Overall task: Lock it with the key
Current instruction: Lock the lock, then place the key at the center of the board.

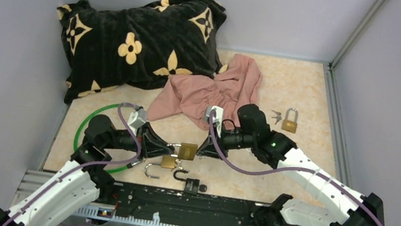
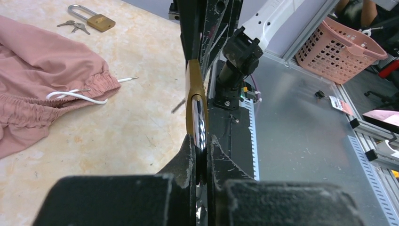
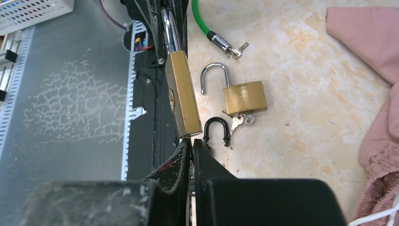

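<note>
A brass padlock [image 1: 187, 151] hangs in the air between my two grippers, above the table's front middle. My left gripper [image 1: 172, 146] is shut on its silver shackle [image 2: 199, 117]; the brass body [image 2: 192, 89] points away from it. My right gripper [image 1: 200, 149] meets the padlock from the other side. In the right wrist view the right gripper [image 3: 192, 143] is shut on a thin key, seen edge-on, at the bottom end of the brass body [image 3: 181, 96]. The key blade is hidden.
On the table below lie an open brass padlock with keys [image 3: 243, 96], a black padlock [image 1: 191, 185] and a green cable lock [image 1: 83, 125]. A closed brass padlock with keys [image 1: 290, 121] sits far right. Pink cloth [image 1: 213, 94] and a black pillow [image 1: 137, 37] lie behind.
</note>
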Robot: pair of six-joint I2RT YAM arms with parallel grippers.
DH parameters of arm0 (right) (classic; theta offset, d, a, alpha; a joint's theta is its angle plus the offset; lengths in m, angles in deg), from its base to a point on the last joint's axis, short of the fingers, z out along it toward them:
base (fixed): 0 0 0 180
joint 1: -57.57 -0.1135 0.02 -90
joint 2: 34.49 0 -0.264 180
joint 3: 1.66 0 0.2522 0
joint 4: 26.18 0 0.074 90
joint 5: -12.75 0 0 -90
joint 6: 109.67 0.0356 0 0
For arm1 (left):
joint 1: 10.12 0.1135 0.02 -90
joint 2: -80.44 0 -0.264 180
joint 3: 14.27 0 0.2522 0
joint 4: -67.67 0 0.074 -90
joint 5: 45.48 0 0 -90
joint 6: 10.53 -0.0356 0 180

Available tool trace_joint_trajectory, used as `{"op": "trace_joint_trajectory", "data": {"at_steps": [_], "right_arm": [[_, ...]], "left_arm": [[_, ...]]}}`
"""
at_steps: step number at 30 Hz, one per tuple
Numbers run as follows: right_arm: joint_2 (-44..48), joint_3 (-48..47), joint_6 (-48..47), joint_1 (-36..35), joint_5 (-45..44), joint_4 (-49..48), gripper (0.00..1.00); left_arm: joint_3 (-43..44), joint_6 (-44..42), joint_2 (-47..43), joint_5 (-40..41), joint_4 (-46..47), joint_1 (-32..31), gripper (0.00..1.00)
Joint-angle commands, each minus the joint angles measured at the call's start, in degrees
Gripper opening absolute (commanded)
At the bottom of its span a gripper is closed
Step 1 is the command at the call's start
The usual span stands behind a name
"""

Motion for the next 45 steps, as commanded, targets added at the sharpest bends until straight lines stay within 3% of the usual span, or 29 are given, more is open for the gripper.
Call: {"op": "trace_joint_trajectory", "data": {"at_steps": [1,7,16,19,21,24,26,36,45], "right_arm": [[-0.61,-3.83,-2.22,-0.96,-1.49,2.21,0.0],[0.07,-4.51,-7.38,-0.21,-5.46,9.54,0.0],[4.48,-6.58,-10.84,7.97,-14.43,21.24,0.0],[4.95,-5.56,-5.37,12.1,-28.62,19.56,0.0],[2.28,-4.95,0.05,18.74,-36.71,19.74,0.0],[-2.6,-2.96,9.11,29.31,-45.99,19.8,0.0],[-5.58,-2.07,11.22,31.43,-50.67,19.0,0.0],[-22.99,-3.01,11.35,33.29,-53.32,15.02,0.0],[-28.84,-5.46,11.37,33.31,-55.57,17.9,0.0]], "left_arm": [[2.26,-0.03,-1.0,-0.72,6.82,0.27,0.0],[3.6,-3.41,-1.77,-0.71,2.75,0.99,0.0],[6.87,-13.51,-4.12,2.96,-10.96,2.72,0.0],[5.84,-12.05,-4.97,6.9,-10.76,2.98,0.0],[4.28,-8.71,-5.67,10.05,-8.25,3.28,0.0],[0.97,-4.98,-6.72,12.31,-3.75,3.74,0.0],[0.02,-3.33,-7.02,12.79,-1.76,4.07,0.0],[-0.35,-2.87,-8.67,12.43,-1.49,4.23,0.0],[-0.38,-3.48,-8.74,11.82,-1.0,4.32,0.0]]}}
